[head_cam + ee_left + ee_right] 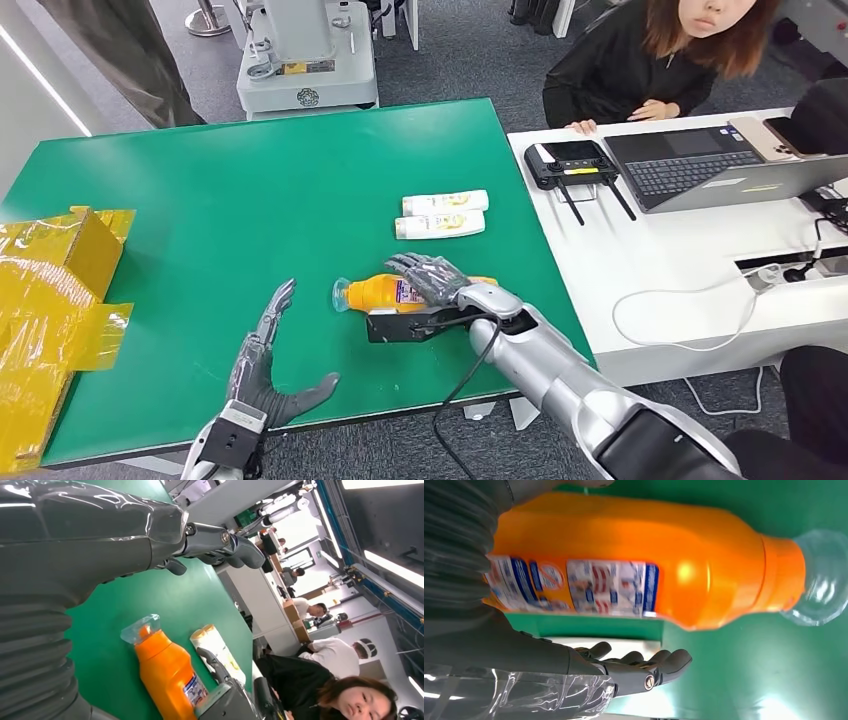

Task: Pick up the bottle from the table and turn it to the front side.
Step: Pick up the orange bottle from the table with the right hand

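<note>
A green table (250, 200) stands beside a white desk (680, 260). The orange bottle (385, 293) lies sideways mid-table, label showing, clear cap. My right hand (432, 278) lies over it, fingers spread; my left hand (265, 365) hovers open.

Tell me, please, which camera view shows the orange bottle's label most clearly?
The right wrist view: the orange bottle fills it and its label faces the camera. The head view has the right hand covering it; the left wrist view shows a small corner.
</note>
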Robot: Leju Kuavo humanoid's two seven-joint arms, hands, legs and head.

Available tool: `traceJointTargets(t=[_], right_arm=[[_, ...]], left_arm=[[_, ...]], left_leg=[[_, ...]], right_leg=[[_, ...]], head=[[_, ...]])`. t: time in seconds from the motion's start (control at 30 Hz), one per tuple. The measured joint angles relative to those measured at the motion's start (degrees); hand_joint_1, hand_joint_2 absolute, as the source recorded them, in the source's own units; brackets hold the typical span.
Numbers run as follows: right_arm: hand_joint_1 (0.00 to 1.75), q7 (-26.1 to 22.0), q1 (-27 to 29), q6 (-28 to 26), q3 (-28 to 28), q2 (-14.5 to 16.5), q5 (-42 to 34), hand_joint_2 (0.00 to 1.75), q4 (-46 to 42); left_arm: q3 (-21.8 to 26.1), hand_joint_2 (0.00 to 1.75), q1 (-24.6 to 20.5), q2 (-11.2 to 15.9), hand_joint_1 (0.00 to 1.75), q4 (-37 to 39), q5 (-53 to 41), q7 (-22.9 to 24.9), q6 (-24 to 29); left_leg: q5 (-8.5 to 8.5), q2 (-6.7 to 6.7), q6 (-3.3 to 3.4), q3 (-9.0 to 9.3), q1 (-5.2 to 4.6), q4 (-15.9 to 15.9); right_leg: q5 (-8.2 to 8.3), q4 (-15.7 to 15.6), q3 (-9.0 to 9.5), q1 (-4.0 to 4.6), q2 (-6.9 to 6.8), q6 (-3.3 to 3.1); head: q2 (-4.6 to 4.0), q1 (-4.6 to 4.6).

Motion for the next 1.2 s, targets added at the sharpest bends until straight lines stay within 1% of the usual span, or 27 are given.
traceJointTargets(t=[0.13, 0.33, 0.43, 0.57, 0.67, 0.8, 0.93, 1.03, 1.07, 1.17, 1.2], right_arm=[[0.0, 1.2, 4.4, -0.3, 0.2, -1.4, 0.1, 1.75, -5.6], [0.0, 6.4, 11.1, -1.6, 0.2, -3.4, 3.6, 1.75, -15.4], [0.0, 9.2, 14.0, -1.6, -0.8, -4.3, 6.1, 1.75, -19.7], [0.0, 11.5, 16.7, -1.6, -2.9, -5.0, 8.8, 1.75, -23.6], [0.0, 12.7, 17.4, -1.8, -5.1, -5.1, 11.5, 1.75, -24.4], [0.0, 12.8, 17.4, -2.5, -8.1, -5.1, 13.6, 1.75, -23.1], [0.0, 11.6, 16.7, -3.2, -9.9, -5.1, 14.0, 1.75, -19.4], [0.0, 9.8, 15.3, -3.1, -10.6, -5.1, 13.1, 1.75, -16.2], [0.14, 8.8, 14.6, -3.0, -10.8, -5.1, 12.5, 1.75, -14.9], [1.45, 6.3, 12.5, -2.4, -11.4, -5.0, 11.1, 1.75, -11.4], [1.75, 5.6, 12.0, -2.2, -11.6, -5.0, 10.7, 1.75, -10.4]], left_arm=[[0.9, 1.75, 0.7, 0.2, 0.0, 0.0, -0.3, 0.0, 0.5], [2.4, 1.75, 0.8, 0.1, 0.0, 0.0, -0.8, 0.4, 0.1], [3.0, 1.75, 0.8, -0.4, 0.0, -0.1, -1.2, 1.1, -1.0], [3.8, 1.75, 0.7, -1.0, 0.0, -0.1, -1.6, 1.5, -1.6], [4.0, 1.75, 0.6, -1.4, 0.0, -0.1, -2.0, 1.5, -1.9], [4.1, 1.75, 0.4, -1.8, 0.0, 0.1, -2.2, 1.3, -2.3], [4.1, 1.75, 0.1, -2.1, 0.0, 0.6, -1.9, 0.8, -2.4], [4.4, 1.75, -0.2, -2.1, 0.0, 1.1, -1.8, 0.4, -2.3], [4.7, 1.75, -0.3, -2.1, 0.0, 1.2, -1.7, 0.3, -2.3], [5.0, 1.75, -0.4, -2.0, 0.0, 1.4, -1.6, 0.1, -2.3], [5.1, 1.75, -0.4, -2.0, 0.0, 1.4, -1.5, 0.1, -2.3]], left_leg=[[-0.01, -0.01, 0.0, 0.0, 0.0, 0.0], [-0.01, -0.05, 0.0, 0.0, 0.0, 0.0], [-0.01, -0.07, 0.01, 0.0, 0.0, 0.0], [-0.01, -0.06, 0.01, 0.0, -0.01, 0.0], [-0.01, -0.05, 0.01, 0.0, -0.01, 0.0], [0.0, -0.05, 0.01, 0.0, -0.01, 0.0], [0.0, -0.05, 0.01, 0.0, -0.01, 0.0], [0.0, -0.03, 0.01, 0.01, 0.0, 0.0], [0.0, -0.01, 0.01, 0.03, 0.0, 0.0], [0.0, 0.05, 0.0, 0.08, 0.01, 0.0], [0.0, 0.08, 0.0, 0.1, 0.01, 0.0]], right_leg=[[-0.01, 0.0, -0.01, 0.0, -0.01, 0.0], [-0.02, 0.0, -0.01, 0.0, -0.04, 0.0], [-0.02, 0.0, 0.0, 0.0, -0.06, 0.0], [-0.01, 0.0, 0.01, -0.01, -0.03, 0.01], [-0.01, 0.0, 0.01, -0.01, -0.04, 0.01], [0.0, 0.0, 0.01, -0.01, -0.04, 0.01], [0.0, 0.0, 0.01, -0.01, -0.04, 0.01], [0.0, 0.0, 0.01, 0.0, -0.01, 0.01], [0.0, 0.0, 0.02, 0.0, 0.01, 0.01], [0.0, 0.0, 0.05, 0.01, 0.05, 0.0], [0.01, 0.0, 0.07, 0.01, 0.08, 0.0]], head=[[0.0, 0.0], [0.0, -0.01], [0.0, 0.0], [0.0, -0.01], [0.0, -0.01], [0.0, -0.01], [0.0, 0.0], [0.0, -0.01], [0.0, -0.01], [0.0, 0.0], [0.0, 0.0]])
